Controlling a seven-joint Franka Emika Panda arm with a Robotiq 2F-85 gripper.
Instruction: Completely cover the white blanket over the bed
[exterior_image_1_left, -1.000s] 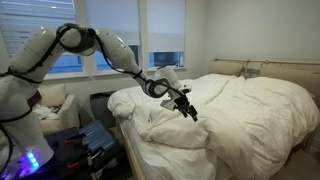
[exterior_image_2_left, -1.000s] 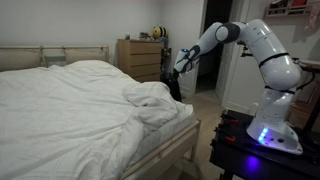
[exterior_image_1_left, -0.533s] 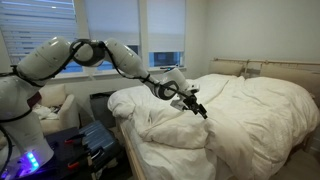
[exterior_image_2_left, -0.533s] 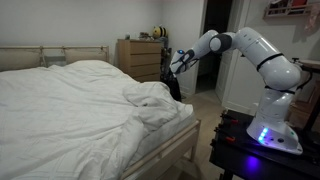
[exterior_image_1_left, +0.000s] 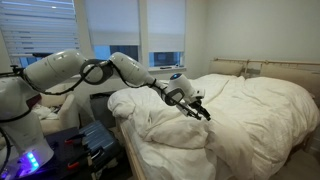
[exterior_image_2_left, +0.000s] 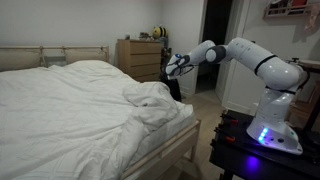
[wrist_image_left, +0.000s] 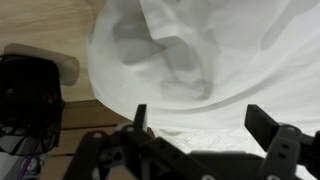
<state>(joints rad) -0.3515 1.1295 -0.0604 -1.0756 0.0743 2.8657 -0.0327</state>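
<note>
A bedroom with blinds at the windows and a wooden dresser (exterior_image_2_left: 138, 57) against the far wall. The bed (exterior_image_1_left: 285, 70) takes up most of the room. The white blanket (exterior_image_1_left: 245, 110) lies over most of the mattress, but at the foot end it is bunched into a rumpled mound, and a strip of sheeted mattress shows below it in both exterior views.

The gripper (exterior_image_1_left: 203, 112) hangs just above that bunched edge at the foot corner, near the side where the arm reaches in. In the wrist view the two fingers (wrist_image_left: 140, 118) stand wide apart with nothing between them. The blanket (wrist_image_left: 200, 50) spreads beyond and below them in soft folds. Whether the tips touch the fabric cannot be told.

The arm (exterior_image_2_left: 235, 50) stretches out almost level from its base beside the bed, the elbow slightly raised and the wrist tipped down toward the blanket (exterior_image_2_left: 70, 100). A black object (wrist_image_left: 25, 100) stands on the wooden floor beside the bed, and a cream armchair (exterior_image_1_left: 55, 105) sits under the window.
</note>
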